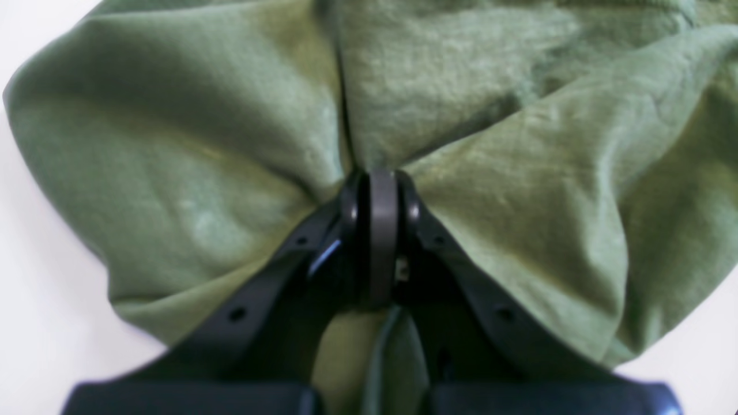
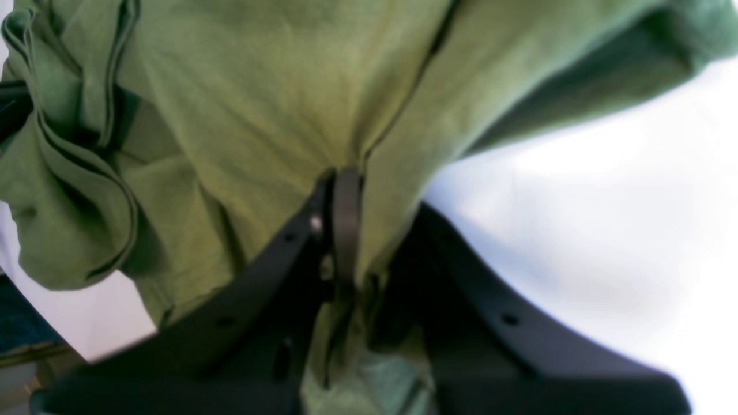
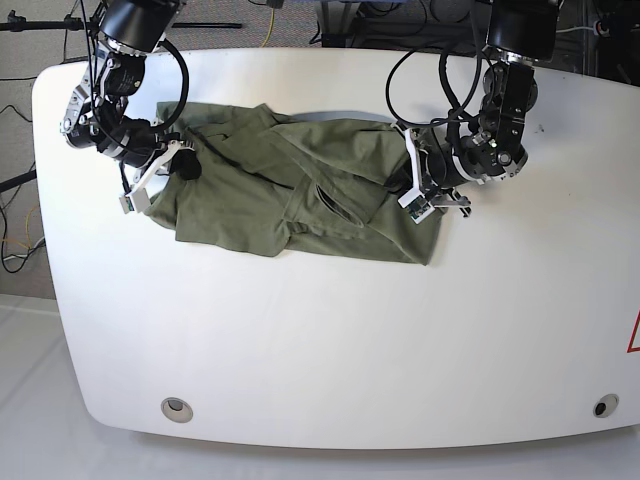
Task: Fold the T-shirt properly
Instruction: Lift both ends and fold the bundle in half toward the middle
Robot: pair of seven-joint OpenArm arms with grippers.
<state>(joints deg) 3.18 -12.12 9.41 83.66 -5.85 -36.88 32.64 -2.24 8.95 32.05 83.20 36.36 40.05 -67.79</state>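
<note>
Pinching opposite ends of the rumpled T-shirt (image 3: pixel 300 195), the left gripper (image 1: pixel 377 184) and right gripper (image 2: pixel 345 178) risked slipping off thin fabric if pulled unevenly.

Both wrist views blurring close up; T-shirt (image 1: pixel 242 150) running off top and right frame edges; cloth bunching over left gripper (image 1: pixel 377 190) fingertips; right gripper (image 2: pixel 345 190) pads hiding under folds, lower centre
</note>
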